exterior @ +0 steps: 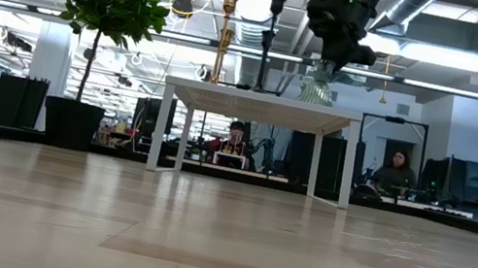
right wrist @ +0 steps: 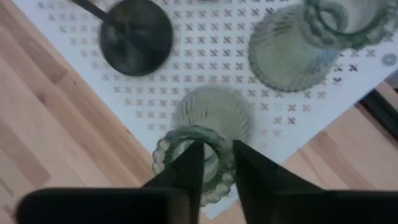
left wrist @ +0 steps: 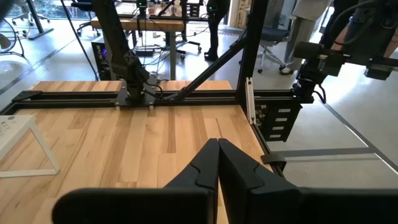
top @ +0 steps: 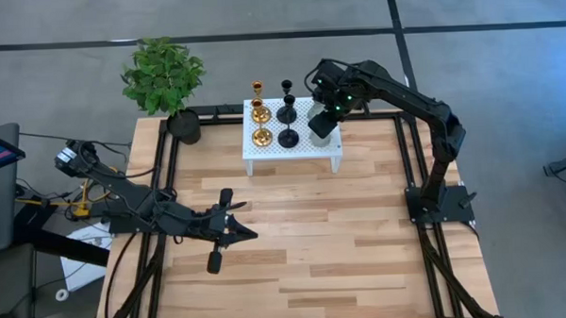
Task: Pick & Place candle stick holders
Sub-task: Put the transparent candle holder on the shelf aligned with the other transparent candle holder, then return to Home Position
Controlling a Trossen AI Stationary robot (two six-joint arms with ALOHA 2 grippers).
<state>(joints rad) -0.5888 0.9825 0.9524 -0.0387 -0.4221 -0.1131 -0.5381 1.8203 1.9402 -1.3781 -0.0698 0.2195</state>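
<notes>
Opening at a grey-green holder's beaded rim, right gripper [right wrist: 214, 163] jaws straddle one edge; left gripper [top: 230, 220], jaws closed, waits mid-worktop [top: 343, 242].

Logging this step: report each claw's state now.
Left claw: shut, empty, over the bare table.
Right claw: opening at the grey-green candle holder, above the white stand.

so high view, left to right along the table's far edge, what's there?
plant → gold candle stick holders → black candle stick holders → right gripper at a grey-green holder on the white stand.
</notes>
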